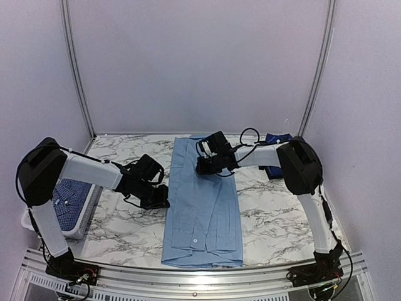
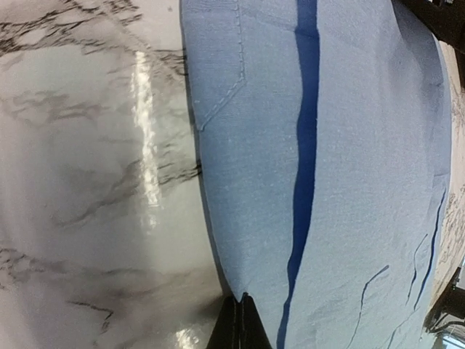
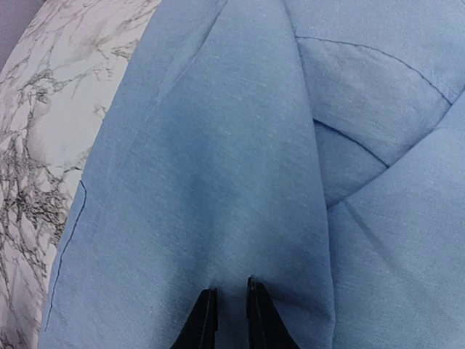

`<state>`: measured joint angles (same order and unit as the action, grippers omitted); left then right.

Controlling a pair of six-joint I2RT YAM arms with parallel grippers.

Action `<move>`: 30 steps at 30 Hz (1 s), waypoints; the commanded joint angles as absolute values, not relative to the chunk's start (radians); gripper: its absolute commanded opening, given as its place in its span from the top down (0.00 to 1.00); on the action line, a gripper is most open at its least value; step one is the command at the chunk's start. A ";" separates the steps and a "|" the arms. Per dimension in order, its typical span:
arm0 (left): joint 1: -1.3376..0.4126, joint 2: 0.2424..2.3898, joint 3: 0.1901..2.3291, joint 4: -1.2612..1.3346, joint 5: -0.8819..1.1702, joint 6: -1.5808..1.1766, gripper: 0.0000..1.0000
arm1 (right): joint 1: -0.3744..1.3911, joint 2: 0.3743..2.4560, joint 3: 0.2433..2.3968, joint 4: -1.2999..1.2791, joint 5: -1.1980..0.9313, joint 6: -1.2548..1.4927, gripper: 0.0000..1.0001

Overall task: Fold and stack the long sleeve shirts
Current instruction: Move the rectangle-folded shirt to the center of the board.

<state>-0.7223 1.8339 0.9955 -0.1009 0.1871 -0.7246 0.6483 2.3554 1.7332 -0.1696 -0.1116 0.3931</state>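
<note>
Blue shirt [image 1: 203, 213] lying folded into a long strip mid-table, both grippers working at it.

I'm seeing the left gripper [image 2: 240, 320] resting with its jaws fully together right at the shirt's left edge; whether any hem is caught between them I cannot tell. The right gripper [image 3: 229, 291] is pressing its tips onto the cloth near the far end, jaws a slim gap apart, the cloth puckering there, and I cannot tell if a pinch is held. A basket [image 1: 81, 219] is sitting at the left of the marble table [image 1: 125, 232], holding the check shirt [image 1: 67, 195] behind the left arm. The navy shirt [image 1: 276, 138] is lying at the far right, partly hidden by the right arm [image 1: 301, 166].
</note>
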 commanded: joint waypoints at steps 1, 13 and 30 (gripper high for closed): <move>-0.703 1.791 0.916 -0.162 0.148 -0.735 1.00 | 0.679 2.434 1.858 -0.227 -0.148 0.405 0.85; -0.658 1.769 0.897 -0.156 0.184 -0.709 1.00 | 0.680 2.325 1.858 -0.303 -0.138 0.372 0.81; -0.658 1.701 0.919 -0.209 0.211 -0.679 0.80 | 0.693 2.020 1.322 -0.152 -0.164 0.443 0.82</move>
<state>-0.6643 1.7622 0.9218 -0.1135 0.2203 -0.7094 0.6834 2.1090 1.3861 -0.1761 -0.1600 0.4202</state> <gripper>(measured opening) 0.157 0.182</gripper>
